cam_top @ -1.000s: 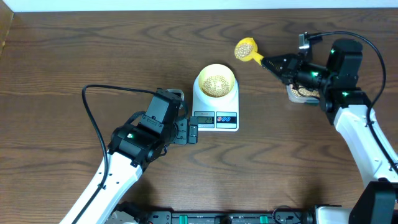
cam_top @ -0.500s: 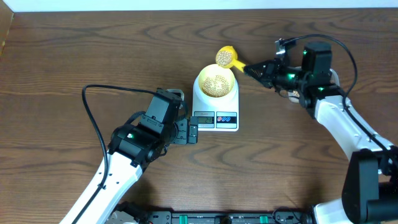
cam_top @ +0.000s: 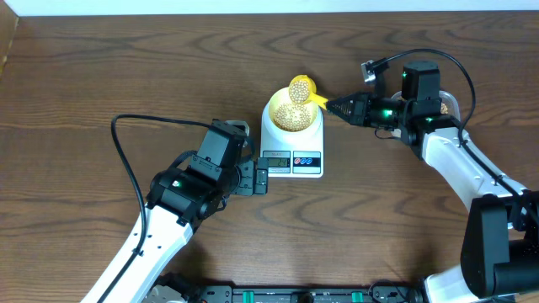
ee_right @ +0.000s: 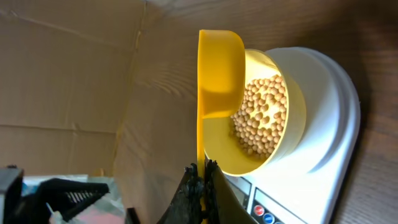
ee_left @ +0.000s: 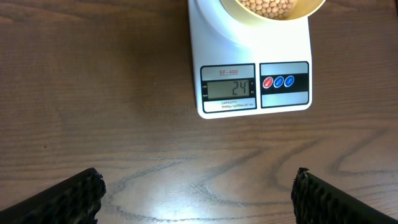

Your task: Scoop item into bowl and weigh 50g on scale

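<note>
Beans (cam_top: 292, 115): a heap of small round tan beans lies in the bowl; more show in the cup of the scoop in the overhead view.
Bowl (cam_top: 291, 114): a small pale yellow bowl, upright on the round platform of the scale.
Scale (cam_top: 291, 147): a white digital kitchen scale on the bench (cam_top: 84, 84), about mid-way between the two arms, its front towards the left arm.
Display (ee_left: 228, 89): the grey LCD reads 24; just beside it, to the right in the left wrist view, sits a panel with one red and two blue buttons (ee_left: 278, 81).
Scoop (cam_top: 301, 88): a yellow measuring scoop, its cup over the bowl's far rim. The right wrist view shows it held upright, open face away from the bowl.
Right pincer (cam_top: 333, 104): closed tight on the scoop's thin handle, held off the bench just beside the bowl.
Left pincer (ee_left: 196, 199): spread wide with nothing between its black fingers (ee_left: 68, 196). It is high over the bench at the scale's front left corner, and its camera looks straight at the display.
Cardboard (ee_right: 62, 81): brown sheets stand behind the scoop in the right wrist view.
</note>
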Available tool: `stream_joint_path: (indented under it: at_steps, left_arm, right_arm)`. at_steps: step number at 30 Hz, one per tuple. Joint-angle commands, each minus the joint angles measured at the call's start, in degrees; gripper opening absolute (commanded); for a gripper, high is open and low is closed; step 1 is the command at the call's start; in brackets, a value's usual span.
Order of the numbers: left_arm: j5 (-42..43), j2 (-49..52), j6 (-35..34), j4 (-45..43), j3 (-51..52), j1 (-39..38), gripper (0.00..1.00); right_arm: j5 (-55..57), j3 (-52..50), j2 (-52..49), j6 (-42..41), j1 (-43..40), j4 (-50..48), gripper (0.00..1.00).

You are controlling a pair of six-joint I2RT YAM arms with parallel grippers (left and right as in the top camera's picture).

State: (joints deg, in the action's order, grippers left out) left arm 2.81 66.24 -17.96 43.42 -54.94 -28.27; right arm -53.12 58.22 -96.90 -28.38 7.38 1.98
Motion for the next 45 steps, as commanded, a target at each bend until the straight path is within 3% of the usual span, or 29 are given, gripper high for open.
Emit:
stream_joint_path:
  at_steps: [1, 18, 35, 45]
  left_arm:
    - [-0.72, 0.0, 0.55, 0.07, -0.09, 0.28, 0.98]
    - [-0.72, 0.0, 0.55, 0.07, -0.09, 0.28, 0.98]
    - [-0.72, 0.0, 0.55, 0.09, -0.09, 0.28, 0.98]
    - [-0.72, 0.0, 0.57, 0.07, -0.07, 0.28, 0.98]
  right_arm:
    - [-1.2, 0.11, 0.13, 7.17, 0.24, 0.33, 0.01]
    - [0.81, 0.13, 0.24, 12.85, 0.44, 0.42, 0.01]
    - [14.25, 0.15, 6.82, 18.27, 4.42, 5.9, 0.01]
    - [15.54, 0.17, 8.09, 21.9, 6.32, 7.06, 0.01]
